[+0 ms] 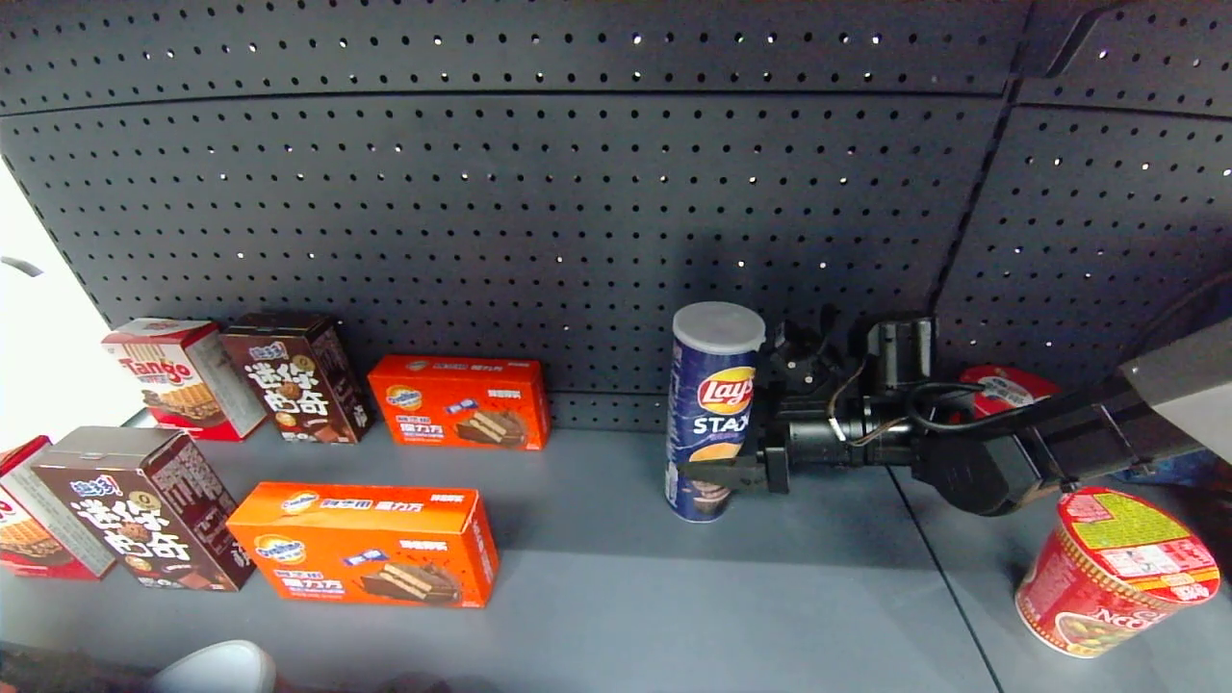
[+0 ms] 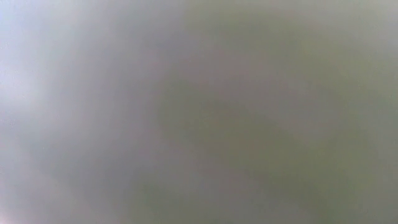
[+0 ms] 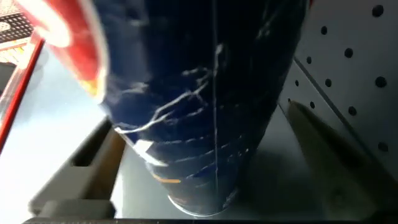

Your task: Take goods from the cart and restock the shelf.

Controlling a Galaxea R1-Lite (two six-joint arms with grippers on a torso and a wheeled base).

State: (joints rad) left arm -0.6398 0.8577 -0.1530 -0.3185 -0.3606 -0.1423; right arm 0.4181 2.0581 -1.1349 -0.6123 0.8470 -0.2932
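Observation:
A tall blue chips can with a clear lid stands upright on the grey shelf, near the pegboard back wall. My right gripper comes in from the right, low on the can, with one finger in front and one behind. In the right wrist view the can sits between the two fingers, which do not yet press on its sides; the gripper is still wide open. The can's base rests on the shelf.
Left of the can stand orange wafer boxes, brown biscuit boxes and a red wafer box. A red cup noodle stands upright at the right front and another red cup stands behind the arm. Bare shelf lies in front of the can.

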